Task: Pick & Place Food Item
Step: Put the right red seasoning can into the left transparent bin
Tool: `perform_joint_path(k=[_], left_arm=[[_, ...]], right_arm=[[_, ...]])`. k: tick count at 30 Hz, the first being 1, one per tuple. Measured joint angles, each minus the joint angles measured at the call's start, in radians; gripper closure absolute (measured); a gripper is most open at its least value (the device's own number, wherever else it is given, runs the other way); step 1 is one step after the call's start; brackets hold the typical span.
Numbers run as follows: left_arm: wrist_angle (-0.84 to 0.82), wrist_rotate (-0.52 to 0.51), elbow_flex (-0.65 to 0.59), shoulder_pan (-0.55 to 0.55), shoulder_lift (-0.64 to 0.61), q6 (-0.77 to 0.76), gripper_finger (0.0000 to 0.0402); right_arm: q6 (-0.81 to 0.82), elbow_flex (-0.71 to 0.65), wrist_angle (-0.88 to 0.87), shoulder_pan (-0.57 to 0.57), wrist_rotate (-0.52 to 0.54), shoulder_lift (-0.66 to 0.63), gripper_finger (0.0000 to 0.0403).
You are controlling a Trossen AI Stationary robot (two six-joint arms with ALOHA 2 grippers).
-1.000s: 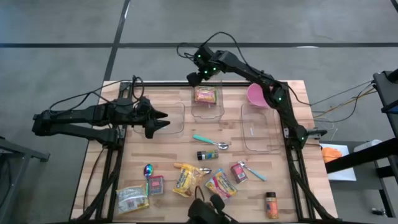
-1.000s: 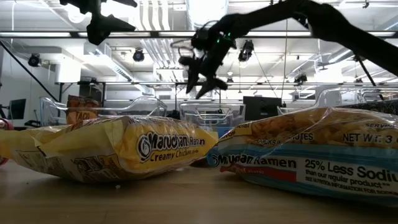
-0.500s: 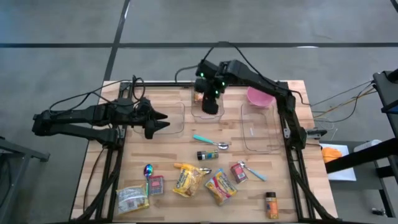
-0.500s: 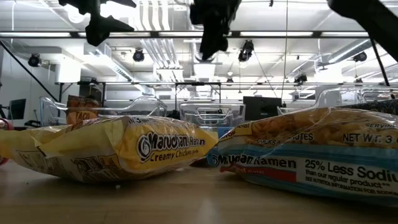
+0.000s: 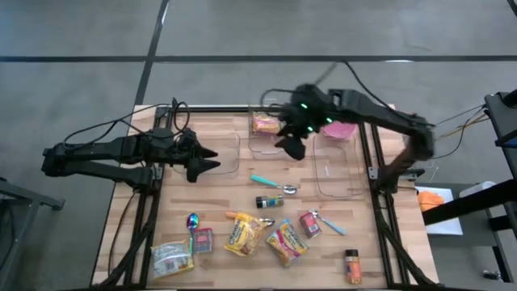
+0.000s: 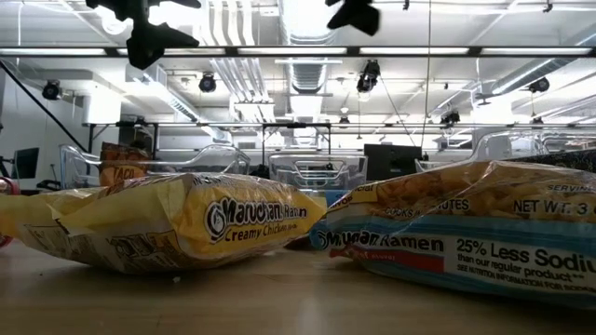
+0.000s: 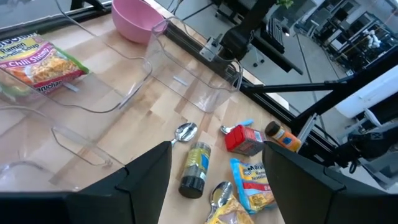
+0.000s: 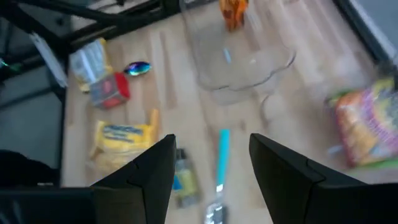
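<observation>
Wooden table (image 5: 218, 202), orange-pink ramen packet (image 5: 266, 124) lying in clear bin (image 5: 269, 134)

A pink bowl (image 5: 338, 128) sits by clear bins (image 5: 339, 166) — a teal-handled spoon (image 5: 272, 183) lies nearby.

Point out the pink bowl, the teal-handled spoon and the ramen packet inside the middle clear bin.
pink bowl (image 7: 134, 20): left wrist view, on its outer wall.
teal-handled spoon (image 5: 265, 182): high view, on the teal handle.
ramen packet (image 5: 264, 124): high view, on the middle of the wrapper.
</observation>
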Motion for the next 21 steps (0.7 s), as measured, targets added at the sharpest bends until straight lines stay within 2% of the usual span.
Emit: perform_joint_path(k=[4,8,15,21], left_arm=[[0.002,0.025,0.0,0.0,0.006,-0.009,0.0144],[0.004,0.09,0.0,0.0,0.039,-0.037,0.0144],[-0.006,0.17,0.0,0.0,0.135,-0.041,0.0144],[-0.024,0.175,0.0,0.0,0.16,-0.028,0.0144]], right_arm=[[0.112,-0.226,0.067,0.087,0.056,-0.141,0.0202],[0.275,-0.352,0.067,0.203,0.162,-0.227,0.0202],[0.741,-0.457,0.033,0.361,0.323,-0.284,0.0202],[0.974,-0.504,-0.025,0.456,0.373,-0.282,0.0202]])
